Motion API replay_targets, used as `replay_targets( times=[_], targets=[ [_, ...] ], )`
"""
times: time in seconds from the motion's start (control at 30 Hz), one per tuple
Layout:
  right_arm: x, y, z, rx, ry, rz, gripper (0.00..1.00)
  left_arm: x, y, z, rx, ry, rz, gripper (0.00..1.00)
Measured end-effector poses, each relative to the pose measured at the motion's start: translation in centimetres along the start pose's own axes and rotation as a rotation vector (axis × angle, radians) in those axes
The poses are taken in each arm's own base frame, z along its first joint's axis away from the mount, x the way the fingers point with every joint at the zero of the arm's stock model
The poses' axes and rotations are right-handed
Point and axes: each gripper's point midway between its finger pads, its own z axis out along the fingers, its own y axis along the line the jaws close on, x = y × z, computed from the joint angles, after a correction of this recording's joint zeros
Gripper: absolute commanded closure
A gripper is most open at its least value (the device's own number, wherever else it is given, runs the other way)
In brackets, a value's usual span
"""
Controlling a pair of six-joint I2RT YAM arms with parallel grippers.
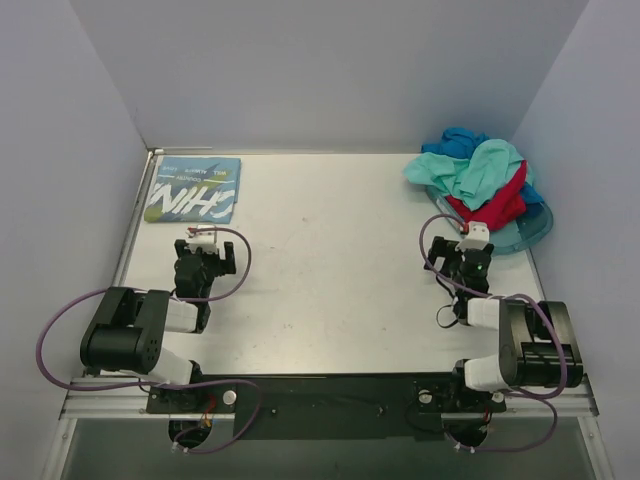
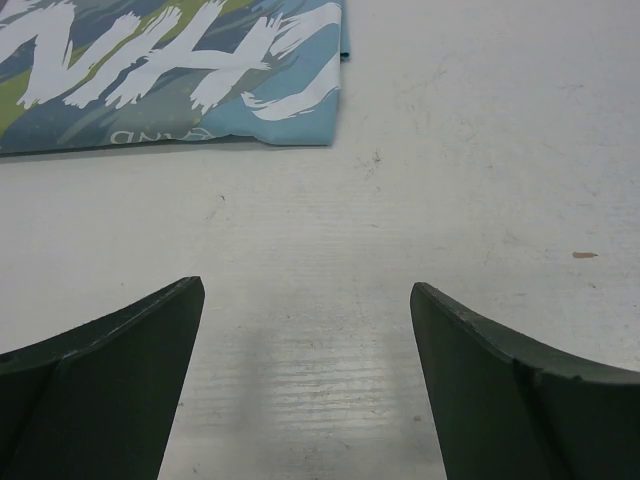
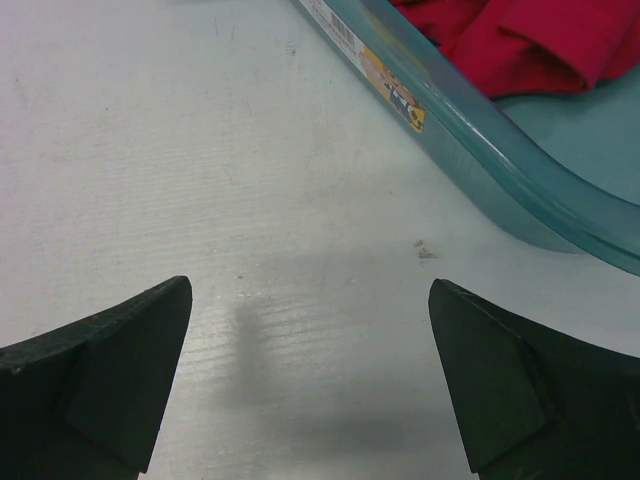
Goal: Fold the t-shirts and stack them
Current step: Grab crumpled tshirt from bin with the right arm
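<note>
Top external: lettered t-shirt [image 1: 193, 188] folded at table's [image 1: 330, 270] far-left corner; other t-shirts [image 1: 497, 206] heaped on tray [image 1: 532, 231], far-right corner. Left wrist: left gripper [image 2: 305, 300] agape, empty. Right wrist: right gripper [image 3: 310, 295] agape, empty, beside tray. Between shirts, apparently; next calls for grasping topmost mint t-shirt [image 1: 470, 168].

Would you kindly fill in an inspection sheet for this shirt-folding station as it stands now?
Surface: white table, bare in the middle, a few small specks.
Job's things: blue-teal lettered shirt lies folded flat at the far left corner; mint-green shirt, red shirt and bright blue shirt are heaped unfolded at the far right.
Clutter: translucent blue tray under the heap; nothing else seen.
Grippers: left gripper open and empty, just short of the folded shirt; right gripper open and empty, beside the tray.
Cables: purple cables loop at both arms, off the cloth.
Surroundings: plain walls on three sides.
</note>
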Motion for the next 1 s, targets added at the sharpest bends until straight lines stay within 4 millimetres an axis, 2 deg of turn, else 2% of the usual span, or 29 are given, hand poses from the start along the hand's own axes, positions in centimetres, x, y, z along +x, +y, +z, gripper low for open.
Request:
replay_targets(
  times=[0.1, 0.17, 0.23, 0.33, 0.4, 0.47, 0.53, 0.57, 0.6, 0.63, 0.7, 0.77, 0.83, 0.93, 1.0],
  targets=[
    [0.1, 0.6, -0.3, -0.039, 0.029, -0.008, 0.00, 0.0, 0.0, 0.0, 0.000, 0.000, 0.000, 0.05],
    [-0.8, 1.2, -0.6, -0.073, 0.035, -0.012, 0.00, 0.0, 0.0, 0.0, 0.001, 0.000, 0.001, 0.05],
    [-3.5, 2.0, -1.1, -0.113, -0.010, 0.005, 0.00, -0.1, -0.2, 0.0, 0.011, -0.002, 0.007, 0.05],
    [-9.7, 3.7, -2.6, -0.220, -0.146, 0.044, 0.00, -0.5, -0.8, -0.5, 0.054, 0.010, 0.025, 0.05],
    [-14.2, 4.9, -3.5, -0.294, -0.200, 0.057, 0.00, -2.1, -1.6, -0.4, 0.107, 0.022, 0.048, 0.05],
    [-18.5, 5.9, -4.0, -0.337, -0.212, 0.066, 0.01, -6.8, -2.9, 0.8, 0.185, -0.012, 0.077, 0.05],
    [-24.8, 6.5, -3.9, -0.360, -0.221, 0.074, 0.07, -13.2, -4.1, 2.2, 0.248, -0.074, 0.093, 0.05],
    [-26.9, 6.5, -3.5, -0.357, -0.216, 0.080, 0.09, -16.4, -4.5, 2.8, 0.271, -0.100, 0.101, 0.05],
    [-30.4, 6.3, -3.1, -0.346, -0.223, 0.086, 0.11, -19.5, -4.9, 3.3, 0.290, -0.123, 0.105, 0.03],
    [-32.7, 6.0, -2.4, -0.329, -0.230, 0.090, 0.11, -22.1, -5.2, 3.7, 0.308, -0.134, 0.108, 0.03],
    [-35.8, 5.1, -0.4, -0.275, -0.211, 0.111, 0.14, -25.7, -5.8, 4.5, 0.338, -0.128, 0.110, 0.03],
    [-36.5, 4.0, 2.6, -0.208, -0.155, 0.152, 0.18, -26.5, -6.3, 5.0, 0.362, -0.084, 0.108, 0.03],
    [-34.9, 2.8, 6.3, -0.128, -0.063, 0.207, 0.20, -24.9, -6.8, 5.2, 0.388, -0.002, 0.100, 0.03],
    [-30.1, 0.6, 11.5, -0.001, 0.093, 0.276, 0.27, -21.1, -7.6, 4.8, 0.433, 0.139, 0.080, 0.03],
    [-26.0, -1.2, 14.9, 0.097, 0.203, 0.301, 0.29, -19.2, -8.1, 4.4, 0.455, 0.210, 0.071, 0.03]
  ],
)
